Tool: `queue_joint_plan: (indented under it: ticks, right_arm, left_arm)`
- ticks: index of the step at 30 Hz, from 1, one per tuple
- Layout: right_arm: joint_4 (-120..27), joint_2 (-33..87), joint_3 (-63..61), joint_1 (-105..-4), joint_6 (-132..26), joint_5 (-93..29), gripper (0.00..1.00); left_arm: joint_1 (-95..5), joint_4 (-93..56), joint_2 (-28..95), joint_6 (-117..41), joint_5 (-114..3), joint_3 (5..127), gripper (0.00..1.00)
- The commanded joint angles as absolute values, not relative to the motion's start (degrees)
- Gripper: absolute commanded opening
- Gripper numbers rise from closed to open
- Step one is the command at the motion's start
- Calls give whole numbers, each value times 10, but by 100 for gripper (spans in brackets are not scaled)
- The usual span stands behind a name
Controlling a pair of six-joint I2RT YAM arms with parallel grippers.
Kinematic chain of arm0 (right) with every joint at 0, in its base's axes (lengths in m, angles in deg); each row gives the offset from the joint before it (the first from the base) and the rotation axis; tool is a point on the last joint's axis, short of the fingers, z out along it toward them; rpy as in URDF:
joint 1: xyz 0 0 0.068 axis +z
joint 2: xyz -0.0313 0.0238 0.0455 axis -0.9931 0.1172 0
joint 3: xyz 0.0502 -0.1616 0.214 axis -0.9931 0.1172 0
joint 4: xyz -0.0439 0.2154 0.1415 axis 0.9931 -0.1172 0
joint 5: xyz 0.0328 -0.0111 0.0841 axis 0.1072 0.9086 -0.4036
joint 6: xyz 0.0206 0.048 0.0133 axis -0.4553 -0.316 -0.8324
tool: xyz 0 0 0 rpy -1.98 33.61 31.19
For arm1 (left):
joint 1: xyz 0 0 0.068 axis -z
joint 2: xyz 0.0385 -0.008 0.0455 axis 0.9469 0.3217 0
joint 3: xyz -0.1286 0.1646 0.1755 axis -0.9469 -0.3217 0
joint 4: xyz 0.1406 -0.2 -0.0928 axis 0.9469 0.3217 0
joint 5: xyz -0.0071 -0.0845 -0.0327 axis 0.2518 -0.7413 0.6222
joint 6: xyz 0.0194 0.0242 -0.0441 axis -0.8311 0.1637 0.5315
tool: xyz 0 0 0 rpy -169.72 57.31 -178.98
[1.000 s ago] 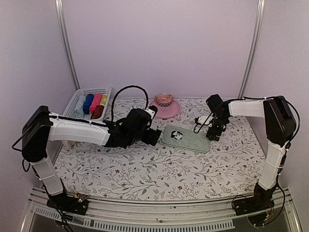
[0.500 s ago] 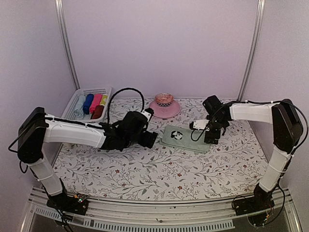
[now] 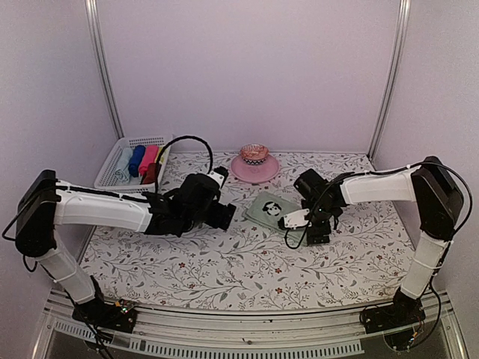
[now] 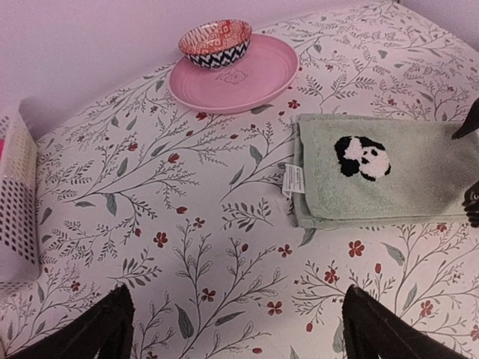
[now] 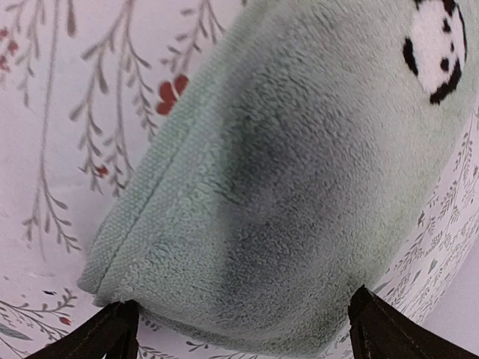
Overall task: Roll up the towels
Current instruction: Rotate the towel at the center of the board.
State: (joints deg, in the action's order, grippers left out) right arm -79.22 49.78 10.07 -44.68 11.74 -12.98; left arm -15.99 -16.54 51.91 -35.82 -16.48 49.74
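A pale green towel (image 3: 268, 211) with a panda motif (image 4: 361, 157) lies folded flat on the floral cover, right of centre. Its right end bulges between the fingers of my right gripper (image 3: 314, 229), and in the right wrist view the green towel (image 5: 299, 187) fills the frame above the open right gripper (image 5: 243, 336). My left gripper (image 3: 224, 217) hovers just left of the green towel (image 4: 374, 176); in the wrist view the left gripper (image 4: 236, 333) is open with only bare cover between its fingers. A dark red-brown towel (image 3: 150, 173) lies rolled in the basket.
A white basket (image 3: 112, 163) at the back left holds several coloured rolls. A pink plate (image 3: 241, 170) with a patterned bowl (image 3: 254, 153) stands behind the green towel. The basket's wall (image 4: 15, 194) shows at the left of the left wrist view.
My right gripper has swung left and nearer, onto the green towel's right end. My left gripper has drawn back to the left, away from the towel's left edge.
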Motion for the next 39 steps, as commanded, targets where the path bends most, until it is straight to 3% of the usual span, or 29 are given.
queue_joint_plan:
  ticks: [1, 9, 15, 27, 32, 39]
  right_arm:
    - [-813, 518, 107, -365, 105, -206, 99]
    - [-733, 587, -56, -274, 29, -233, 99]
    - [-728, 608, -180, -278, -31, -246, 99]
    - [-753, 636, -263, -490, -192, -366, 100]
    - [-765, 700, -297, -541, -232, -411, 81]
    - [-811, 775, -358, -576, -274, -499, 76]
  left_arm:
    - [-153, -148, 482, -349, -133, 479, 97]
    - [-155, -119, 436, -334, -99, 451, 97]
    - [-158, -111, 405, -327, -90, 422, 97]
    - [-160, -135, 419, -322, -118, 405, 97]
    - [-160, -135, 420, -329, -122, 408, 97]
    - [-160, -133, 421, -328, -127, 406, 97]
